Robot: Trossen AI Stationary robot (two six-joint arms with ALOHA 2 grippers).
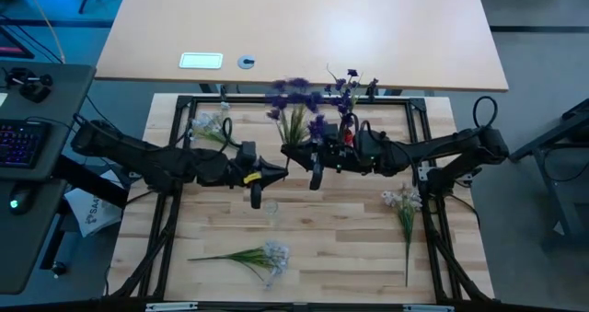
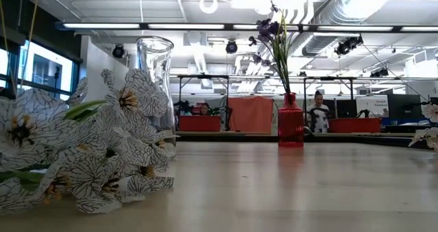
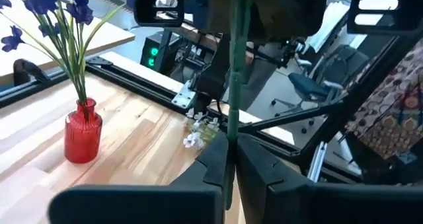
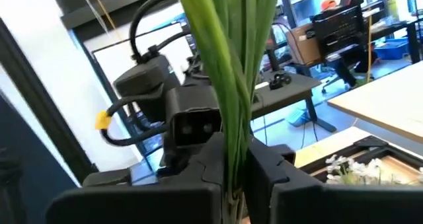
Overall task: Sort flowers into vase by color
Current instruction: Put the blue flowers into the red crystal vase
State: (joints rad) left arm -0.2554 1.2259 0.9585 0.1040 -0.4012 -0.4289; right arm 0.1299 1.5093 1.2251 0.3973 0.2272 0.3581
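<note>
A purple-blossomed sprig [image 1: 294, 109] with long green leaves stands between my two grippers above the middle of the table. My left gripper [image 1: 282, 170] [image 3: 228, 174] comes from the left and is shut on it. My right gripper [image 1: 311, 165] [image 4: 232, 184] comes from the right and is shut on it too. A red vase [image 2: 290, 122] [image 3: 82, 131] near the far edge holds more purple sprigs [image 2: 274, 37] by their stems. A clear glass vase [image 2: 155, 68] stands on the table. White sprigs lie flat on the table at the far left [image 1: 212, 126], near side [image 1: 267, 255] and right [image 1: 403, 203]. My left gripper pinches the sprig's thin green stem [image 3: 230, 135] between its two fingers, coming about level from the table's left, fingers across the stem. The stem rises upright out of the hold, clear of the table. My right gripper pinches the sprig's bundle of green leaves [image 4: 231, 128] between its two fingers, coming about level from the table's right, across the leaves. The leaves stand up out of the hold and fan out, clear of the table.
A black frame [image 1: 419, 119] runs around the wooden work surface. Bare wood lies between the near white sprig and the right one. A larger tabletop [image 1: 304, 27] sits beyond the far edge. People sit at desks [image 2: 318, 112] in the room behind.
</note>
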